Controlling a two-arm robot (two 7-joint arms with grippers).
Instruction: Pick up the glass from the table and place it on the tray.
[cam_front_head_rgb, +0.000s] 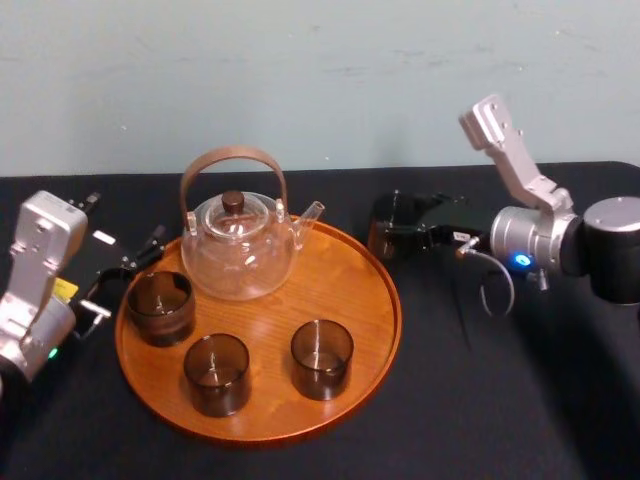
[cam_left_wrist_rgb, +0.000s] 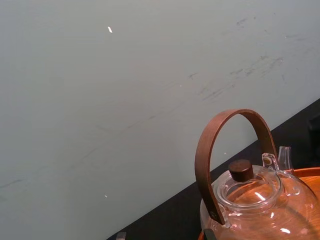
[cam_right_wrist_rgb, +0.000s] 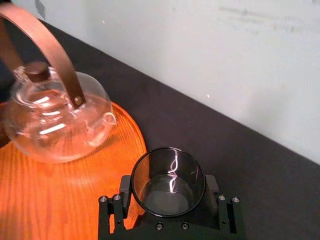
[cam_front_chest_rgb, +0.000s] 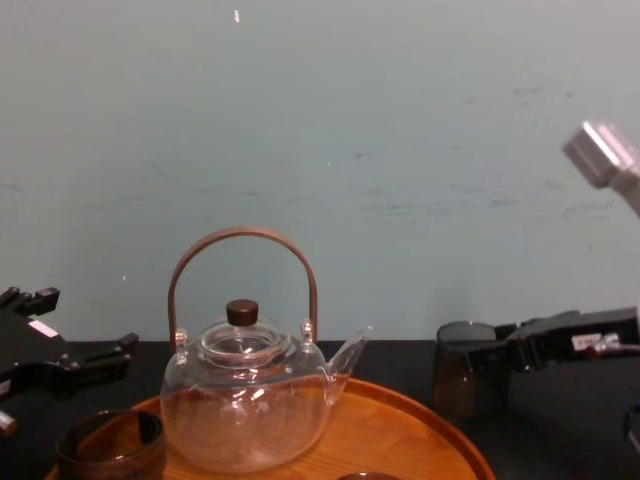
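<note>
Glass (cam_front_head_rgb: 390, 225) is clamped by its sides between the right jaws, just off the tray's (cam_front_head_rgb: 350, 290) right rim, toward the bench's (cam_front_head_rgb: 500, 400) back edge. Left jaws rest spread apart, holding nothing, by the tray's left rim, near 3 other glasses (cam_front_head_rgb: 216, 372) on it.

Right gripper (cam_right_wrist_rgb: 168, 199) closed on the glass (cam_right_wrist_rgb: 168, 176): a black finger (cam_right_wrist_rgb: 124, 189) pressed against each side of the smoky, empty, upright vessel. The glass was just beside the rim of the orange-brown tray (cam_right_wrist_rgb: 60, 200); whether it rested on the black table (cam_right_wrist_rgb: 240, 150) could not be told. On the tray stood the clear teapot (cam_right_wrist_rgb: 55, 122), its brown arched handle (cam_right_wrist_rgb: 56, 56) upright, its dark knob (cam_right_wrist_rgb: 36, 71) on the lid and its spout toward the glass. A pale wall (cam_right_wrist_rgb: 225, 50) rose at the table's far edge.
</note>
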